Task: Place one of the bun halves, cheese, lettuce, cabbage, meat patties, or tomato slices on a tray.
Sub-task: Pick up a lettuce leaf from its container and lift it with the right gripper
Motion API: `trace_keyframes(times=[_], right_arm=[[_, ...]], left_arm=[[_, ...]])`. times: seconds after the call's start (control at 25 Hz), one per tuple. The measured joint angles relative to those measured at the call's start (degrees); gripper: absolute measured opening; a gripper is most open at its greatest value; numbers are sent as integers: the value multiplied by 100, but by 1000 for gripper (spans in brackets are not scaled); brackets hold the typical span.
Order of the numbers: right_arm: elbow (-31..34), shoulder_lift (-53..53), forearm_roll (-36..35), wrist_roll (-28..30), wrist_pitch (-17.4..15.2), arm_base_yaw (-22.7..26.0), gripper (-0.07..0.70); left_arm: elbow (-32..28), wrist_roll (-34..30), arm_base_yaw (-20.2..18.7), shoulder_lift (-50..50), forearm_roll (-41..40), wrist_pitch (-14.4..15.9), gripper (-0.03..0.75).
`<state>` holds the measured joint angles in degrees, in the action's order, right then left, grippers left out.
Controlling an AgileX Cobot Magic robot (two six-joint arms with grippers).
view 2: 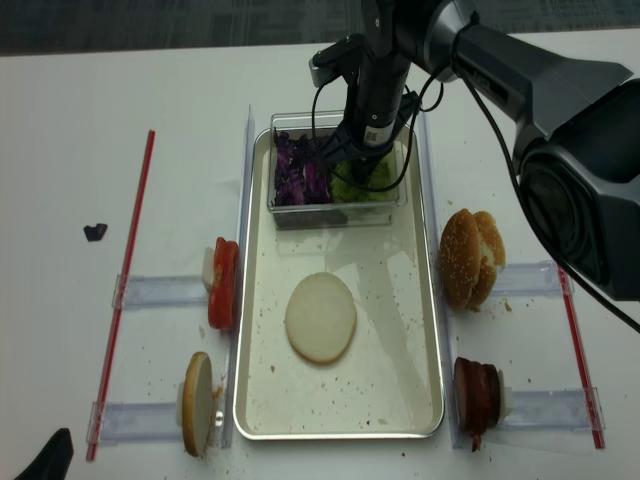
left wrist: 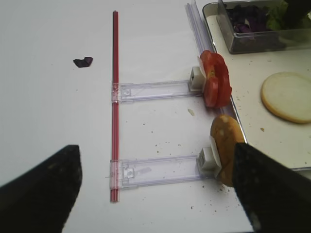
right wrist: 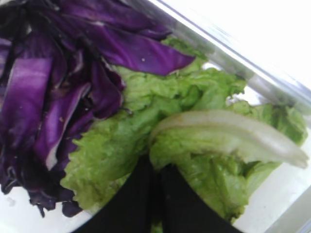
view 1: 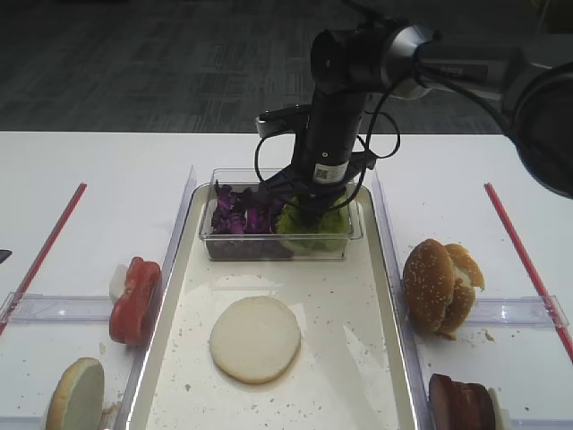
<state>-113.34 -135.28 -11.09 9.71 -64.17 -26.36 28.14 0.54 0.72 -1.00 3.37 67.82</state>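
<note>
My right gripper [right wrist: 156,194] reaches down into a clear tub [view 1: 277,246] at the far end of the silver tray [view 1: 340,305]. Its black fingers are shut on a fold of crinkled green lettuce [right wrist: 126,141]. Purple cabbage [right wrist: 43,97] fills the tub's left half. A pale bun half [view 1: 255,339] lies cut face up on the tray floor. My left gripper [left wrist: 155,189] hovers open over the table left of the tray, holding nothing.
Left of the tray, red tomato slices [view 1: 134,300] and a bun half [view 1: 76,399] stand in clear holders. To its right are sesame buns [view 1: 439,285] and meat patties [view 1: 461,403]. Red strips [view 1: 45,251] run along both sides. A purple scrap [left wrist: 83,62] lies far left.
</note>
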Motion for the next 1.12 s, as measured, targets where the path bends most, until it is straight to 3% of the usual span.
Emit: trace_keyframes(times=[0.28, 0.6, 1.12], right_arm=[[-57, 0, 57, 0, -88, 0, 57], [-812, 0, 179, -108, -577, 0, 57], [-1072, 267, 158, -502, -652, 0, 57]], left_arm=[[0, 0, 0, 0, 0, 0, 580], [0, 0, 0, 0, 0, 0, 580], [0, 0, 0, 0, 0, 0, 580]])
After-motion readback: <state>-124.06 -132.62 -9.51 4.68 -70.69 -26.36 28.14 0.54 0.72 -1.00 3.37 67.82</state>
